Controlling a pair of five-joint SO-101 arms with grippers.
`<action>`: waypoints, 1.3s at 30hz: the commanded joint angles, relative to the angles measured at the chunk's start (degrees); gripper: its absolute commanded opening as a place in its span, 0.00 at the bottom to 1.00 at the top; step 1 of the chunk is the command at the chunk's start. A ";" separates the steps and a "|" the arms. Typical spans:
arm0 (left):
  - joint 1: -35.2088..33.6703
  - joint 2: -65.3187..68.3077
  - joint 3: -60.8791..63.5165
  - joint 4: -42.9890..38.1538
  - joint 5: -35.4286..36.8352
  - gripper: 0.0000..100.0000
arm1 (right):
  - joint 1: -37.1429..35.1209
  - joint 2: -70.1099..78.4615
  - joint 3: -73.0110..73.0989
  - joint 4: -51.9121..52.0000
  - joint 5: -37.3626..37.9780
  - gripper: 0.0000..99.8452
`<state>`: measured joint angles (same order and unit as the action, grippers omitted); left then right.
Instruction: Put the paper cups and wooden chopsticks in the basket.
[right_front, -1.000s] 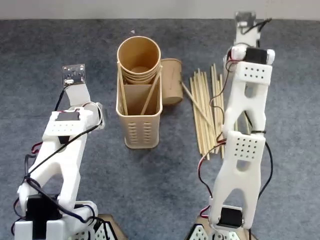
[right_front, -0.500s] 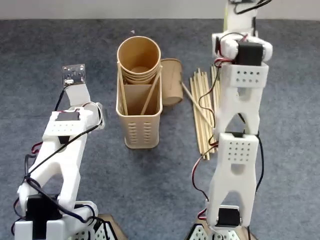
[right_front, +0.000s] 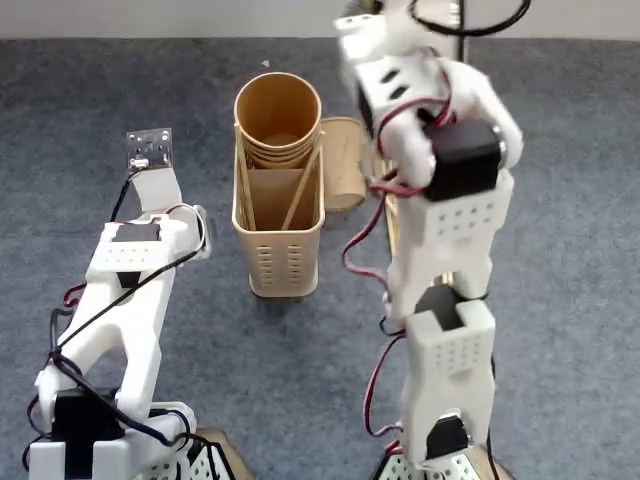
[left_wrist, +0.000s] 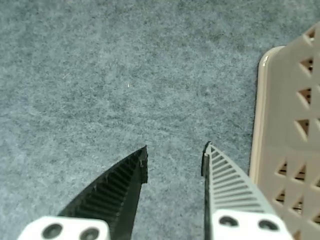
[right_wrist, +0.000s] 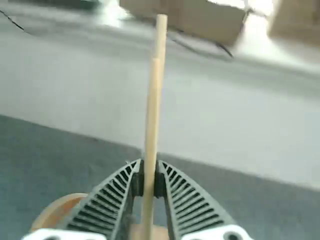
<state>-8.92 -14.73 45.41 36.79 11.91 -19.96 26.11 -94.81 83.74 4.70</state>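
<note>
our right jaws are clamped on two chopsticks (right_wrist: 155, 90), gripped low on their length. most of it runs straight out past the tips in line with the jaws, lifted off the tabletop (right_front: 560, 150) and pointing toward the room behind it, not down. the basket (right_front: 285, 262), holding stacked cups (right_front: 278, 110) and two sticks (right_front: 300, 190), lies just toward the left arm's side of this raised arm, so we judge the chopsticks must swing end-down over its open half. our left jaws hang wide and empty beside the basket's side.
</note>
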 joint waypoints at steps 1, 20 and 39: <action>0.57 -1.63 -0.22 -0.79 -0.53 0.20 | -6.11 -3.91 -7.34 -5.41 -0.70 0.00; 0.22 -1.63 -0.22 -0.79 -0.62 0.20 | -11.65 0.57 -7.69 -3.74 -5.27 0.12; 0.31 -1.63 -0.31 -0.79 -0.62 0.20 | 9.63 -10.59 -1.36 7.16 0.62 0.24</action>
<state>-8.92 -14.73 45.41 36.79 11.91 -20.75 23.38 -94.99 86.20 -0.04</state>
